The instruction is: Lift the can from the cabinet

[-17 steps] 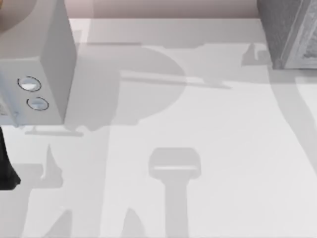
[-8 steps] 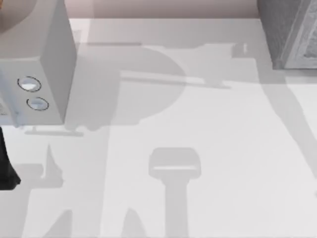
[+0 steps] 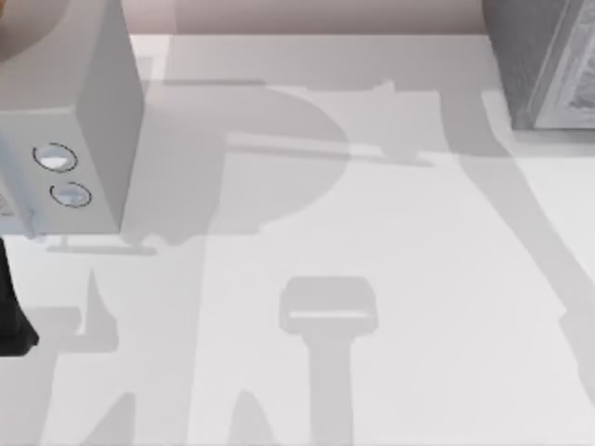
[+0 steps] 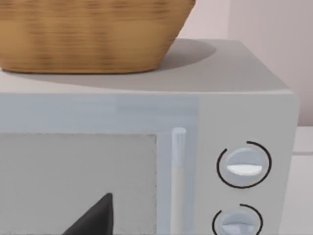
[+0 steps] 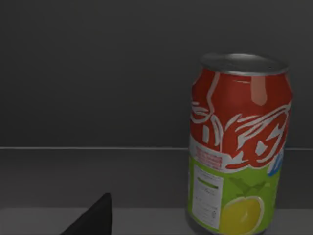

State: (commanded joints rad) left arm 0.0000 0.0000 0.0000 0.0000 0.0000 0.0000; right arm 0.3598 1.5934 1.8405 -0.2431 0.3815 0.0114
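The can [image 5: 237, 147], red and white on top and green with a yellow fruit below, has a silver lid. It stands upright on a grey shelf [image 5: 88, 176] inside the dark cabinet, seen in the right wrist view. A dark part of my right gripper [image 5: 93, 219] shows low in that view, apart from the can and to one side of it. From above, the cabinet [image 3: 539, 65] is a grey box at the table's far right corner. My left gripper [image 4: 93, 218] faces the microwave door; a dark piece of that arm [image 3: 11, 316] sits at the left edge.
A grey microwave [image 3: 84, 121] with two round knobs [image 4: 243, 165] stands at the far left, and a wicker basket [image 4: 88, 34] rests on top of it. The white table [image 3: 372, 242] between microwave and cabinet carries only shadows.
The arm shadow on the table's right side has swung and now stretches toward the front right. The small bright patch beside the cabinet is gone. Microwave and cabinet have not moved.
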